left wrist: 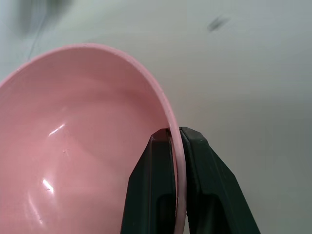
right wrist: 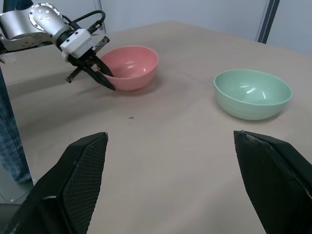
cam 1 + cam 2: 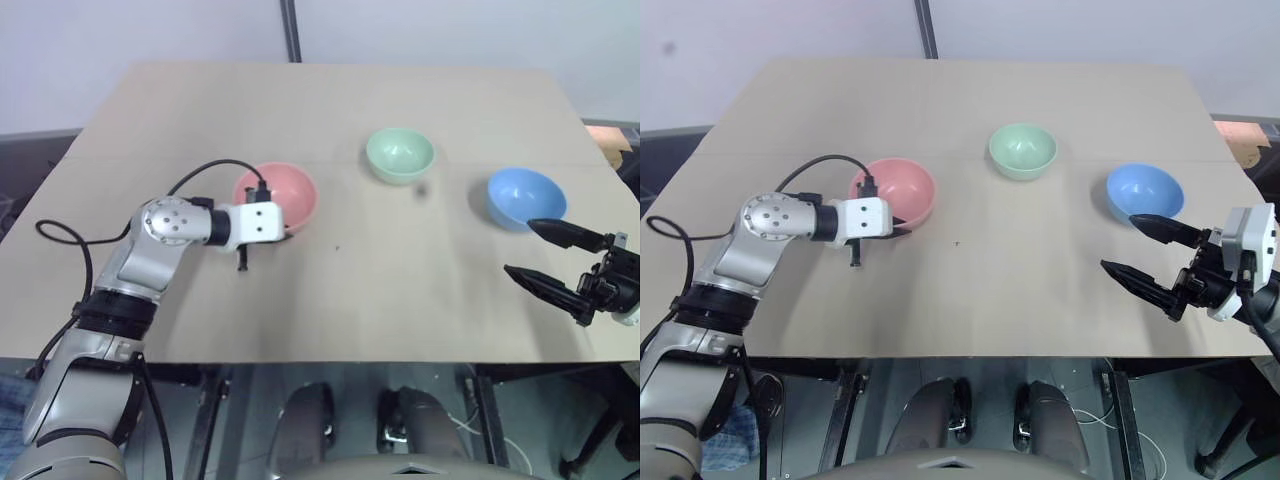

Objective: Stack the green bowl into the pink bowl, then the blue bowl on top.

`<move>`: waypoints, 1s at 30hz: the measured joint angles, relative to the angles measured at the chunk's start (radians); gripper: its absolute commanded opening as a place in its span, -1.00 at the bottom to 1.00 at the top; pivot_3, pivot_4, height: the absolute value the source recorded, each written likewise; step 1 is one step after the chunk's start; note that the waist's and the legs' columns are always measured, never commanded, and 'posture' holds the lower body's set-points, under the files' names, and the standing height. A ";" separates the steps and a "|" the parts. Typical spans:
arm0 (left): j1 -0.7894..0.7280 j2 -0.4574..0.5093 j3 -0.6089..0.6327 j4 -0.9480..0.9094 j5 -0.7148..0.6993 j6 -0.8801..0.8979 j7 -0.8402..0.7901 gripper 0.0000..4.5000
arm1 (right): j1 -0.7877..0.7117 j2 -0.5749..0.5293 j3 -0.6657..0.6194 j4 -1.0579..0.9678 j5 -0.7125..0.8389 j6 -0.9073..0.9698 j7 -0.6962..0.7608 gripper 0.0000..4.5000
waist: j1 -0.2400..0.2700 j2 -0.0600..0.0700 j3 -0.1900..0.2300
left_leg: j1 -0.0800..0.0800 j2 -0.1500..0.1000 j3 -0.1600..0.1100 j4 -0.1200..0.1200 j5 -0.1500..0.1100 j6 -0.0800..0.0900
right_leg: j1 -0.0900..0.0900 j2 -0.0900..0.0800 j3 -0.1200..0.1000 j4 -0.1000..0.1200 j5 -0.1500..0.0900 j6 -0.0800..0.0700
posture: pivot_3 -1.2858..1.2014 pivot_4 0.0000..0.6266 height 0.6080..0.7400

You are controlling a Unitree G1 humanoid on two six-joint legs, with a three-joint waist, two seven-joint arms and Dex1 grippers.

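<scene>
Grip confirmed: left gripper (image 1: pixel 176 146) is pinched on the near rim of the pink bowl (image 3: pixel 285 192), one finger inside the wall, one outside. Bowl is still seated on the table (image 3: pixel 330 110).

Right gripper (image 3: pixel 548 258) is held spread wide, empty, hovering off the surface. Blue bowl (image 3: pixel 525 195) sits just beyond its fingertips, not touched.

Key relation: green bowl (image 3: pixel 400 153) lies past the left gripper, across and further back on the table, roughly midway between pink and blue, well apart from both. No long axis to be considered, all three are round.

Judgement: right gripper is about as far from the green bowl as the left, and it is free. With pink already clamped, either pink gets carried toward green or green is fetched by the right arm.
</scene>
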State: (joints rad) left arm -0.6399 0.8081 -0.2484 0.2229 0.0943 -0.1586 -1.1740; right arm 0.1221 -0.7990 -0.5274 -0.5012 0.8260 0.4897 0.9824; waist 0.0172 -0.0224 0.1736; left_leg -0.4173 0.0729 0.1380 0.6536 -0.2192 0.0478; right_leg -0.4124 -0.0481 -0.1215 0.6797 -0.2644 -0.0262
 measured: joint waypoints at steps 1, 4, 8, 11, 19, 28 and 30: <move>-0.009 -0.010 -0.006 -0.015 -0.004 -0.014 -0.018 -0.94 | -0.001 0.000 0.000 0.000 0.000 0.000 0.000 1.00 | 0.000 0.000 0.000 | 0.000 0.000 0.000 0.000 0.000 0.000 | 0.000 0.000 0.000 0.000 0.000 0.000 | 0.03 -0.52 1.00; -0.039 -0.049 -0.047 -0.055 -0.020 -0.070 -0.076 -0.94 | -0.004 0.000 0.001 0.001 0.000 -0.001 0.000 1.00 | -0.001 0.000 0.000 | 0.000 0.000 0.000 0.000 0.000 0.000 | 0.000 0.001 0.000 0.000 0.000 0.000 | 0.03 -0.52 1.00; -0.097 -0.138 -0.133 -0.056 -0.019 -0.163 -0.137 -0.94 | -0.013 0.000 0.003 0.001 0.000 -0.001 -0.005 1.00 | -0.001 0.000 0.000 | 0.000 0.000 0.000 0.001 0.000 0.000 | 0.000 0.001 0.000 0.000 0.000 0.000 | 0.03 -0.52 1.00; -0.123 -0.177 -0.176 -0.052 -0.019 -0.206 -0.168 -0.94 | -0.012 0.001 0.004 0.001 0.000 -0.001 -0.009 1.00 | -0.003 0.000 0.000 | 0.000 0.000 0.000 0.001 0.000 -0.001 | 0.000 0.002 0.001 0.000 0.000 0.000 | 0.03 -0.52 1.00; -0.143 -0.179 -0.200 -0.052 -0.038 -0.227 -0.265 -0.60 | 0.008 0.002 0.001 -0.005 0.005 0.001 -0.023 1.00 | -0.002 0.000 0.000 | 0.001 0.000 0.000 0.001 0.001 -0.001 | 0.000 0.002 0.001 0.001 0.000 0.000 | 0.03 -0.52 1.00; -0.140 -0.149 -0.190 -0.022 -0.028 -0.243 -0.254 0.97 | 0.007 0.008 0.000 -0.009 0.006 -0.001 -0.031 1.00 | -0.002 0.000 0.000 | 0.001 0.000 0.000 0.001 0.001 -0.001 | 0.001 0.002 0.001 0.001 0.000 0.000 | 0.03 -0.52 1.00; -0.140 -0.154 -0.179 -0.023 -0.042 -0.219 -0.237 0.97 | 0.001 0.008 0.001 -0.009 0.006 -0.001 -0.030 1.00 | -0.002 0.000 0.000 | 0.001 0.000 0.000 0.001 0.001 -0.001 | 0.001 0.002 0.001 0.001 0.000 0.000 | 0.03 -0.52 1.00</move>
State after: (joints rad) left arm -0.7804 0.6536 -0.4278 0.2001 0.0525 -0.3776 -1.4113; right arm 0.1233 -0.7914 -0.5266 -0.5105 0.8325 0.4884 0.9520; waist 0.0148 -0.0223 0.1735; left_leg -0.4168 0.0731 0.1380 0.6551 -0.2186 0.0471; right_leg -0.4118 -0.0461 -0.1203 0.6803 -0.2644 -0.0261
